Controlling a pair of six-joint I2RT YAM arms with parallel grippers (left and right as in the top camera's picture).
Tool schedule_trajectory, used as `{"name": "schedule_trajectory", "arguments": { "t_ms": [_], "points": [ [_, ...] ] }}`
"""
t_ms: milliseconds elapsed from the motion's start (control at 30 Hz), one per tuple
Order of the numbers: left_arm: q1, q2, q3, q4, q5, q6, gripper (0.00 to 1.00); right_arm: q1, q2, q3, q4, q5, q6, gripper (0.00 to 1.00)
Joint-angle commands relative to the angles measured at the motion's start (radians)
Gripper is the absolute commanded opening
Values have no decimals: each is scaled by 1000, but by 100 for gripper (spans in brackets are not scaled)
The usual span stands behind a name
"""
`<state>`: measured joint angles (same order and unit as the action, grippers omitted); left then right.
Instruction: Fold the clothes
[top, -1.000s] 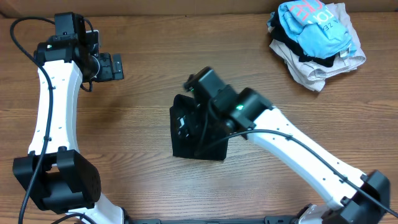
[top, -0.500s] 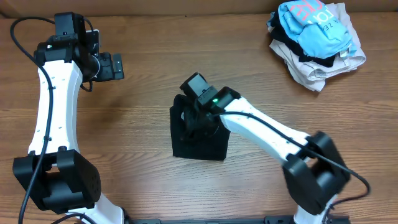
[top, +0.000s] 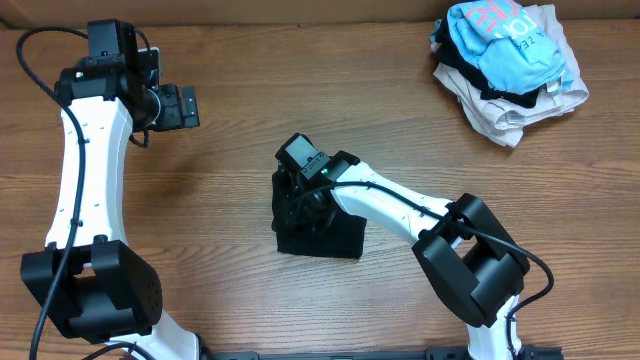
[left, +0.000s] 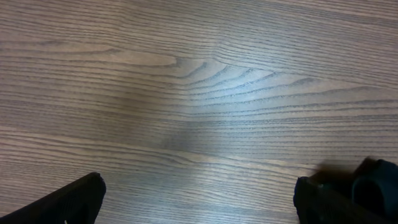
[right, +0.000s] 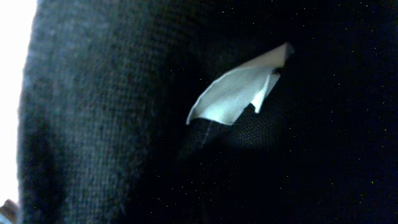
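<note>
Wooden table (top: 400, 120) held everything. Near its middle lay the black shirt (top: 335, 238), folded into a small thick square, so the folding looked almost done. Maybe one last tuck was left, or a move to the pile of other clothes (top: 510, 70) in the far corner. The right gripper (top: 298, 202) sat on the shirt's upper left part, closed tight; I could not tell if it pinched cloth. The left gripper (top: 188, 106) hung wide open and empty, well apart. A white label (right: 239, 90) showed on the shirt
</note>
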<state>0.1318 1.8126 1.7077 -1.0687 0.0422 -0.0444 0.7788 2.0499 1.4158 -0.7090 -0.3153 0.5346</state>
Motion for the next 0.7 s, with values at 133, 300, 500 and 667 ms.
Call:
{"name": "schedule_trajectory", "arguments": {
  "t_ms": [133,300,500,667],
  "points": [
    [4,13,10,3,10,23,100,5,-177,116,-128,-71,-97,22],
    [4,13,10,3,10,23,100,-6,-273,130,-240,-52,-93,51],
    [4,13,10,1,10,24,100,-58,-274,103,-418,66,-93,65],
    [4,13,10,2,10,24,100,-71,-272,-18,-392,159,-143,66]
  ]
}}
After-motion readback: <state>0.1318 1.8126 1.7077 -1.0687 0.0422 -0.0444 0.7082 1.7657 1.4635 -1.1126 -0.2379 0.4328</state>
